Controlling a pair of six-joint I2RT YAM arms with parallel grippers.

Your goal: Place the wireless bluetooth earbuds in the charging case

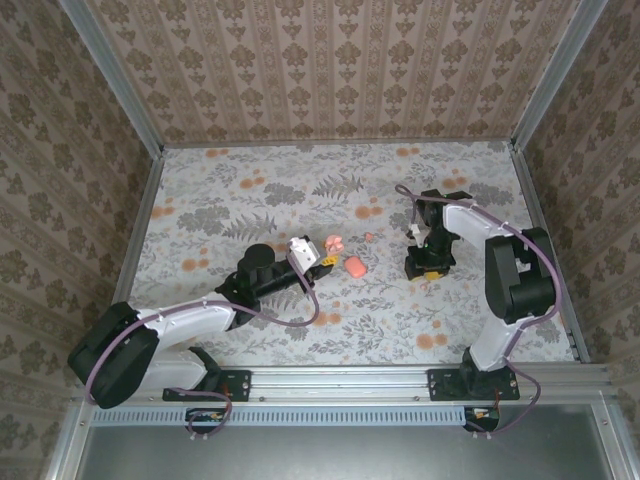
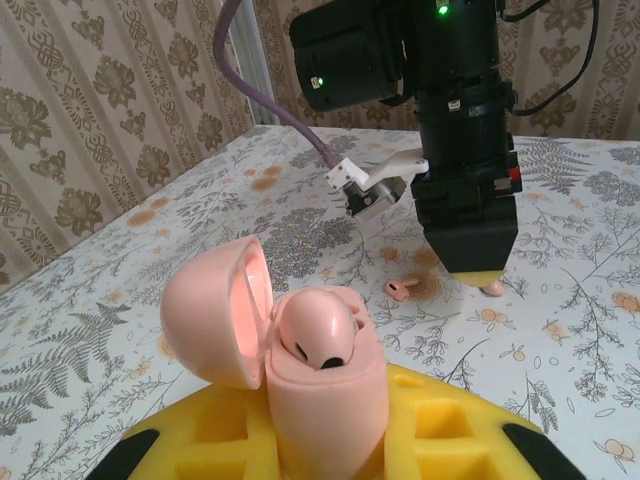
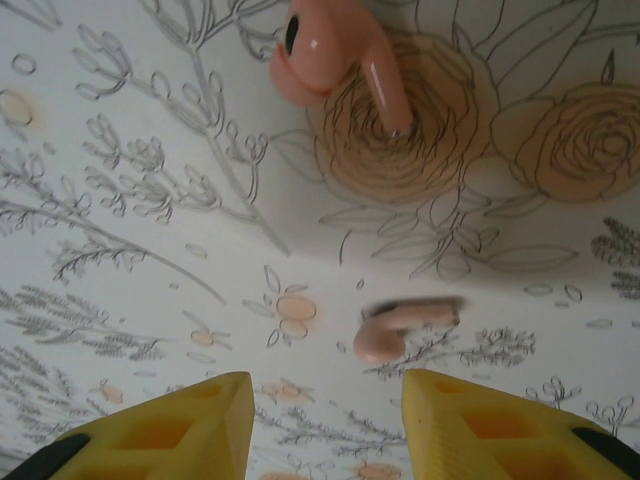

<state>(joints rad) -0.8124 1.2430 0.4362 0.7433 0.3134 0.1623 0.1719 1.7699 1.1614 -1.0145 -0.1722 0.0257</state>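
Earbuds (image 3: 335,50): two tiny salmon-pink plastic buds on the floral-print tabletop (image 1: 250,200), right of the salmon-pink hinged plastic charging case (image 2: 320,370), which my left gripper (image 2: 335,440) pinches, lid open. One bud (image 3: 400,325) lies just beyond my spread right gripper (image 3: 325,390), stem crosswise, finger to finger; I judge that arm nearer.

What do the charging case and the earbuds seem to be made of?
Charging case: probably hard plastic, smooth satin finish; soft sheen on its open lid. Earbuds: likely similar plastic, glossier; a bright highlight runs along one stem.
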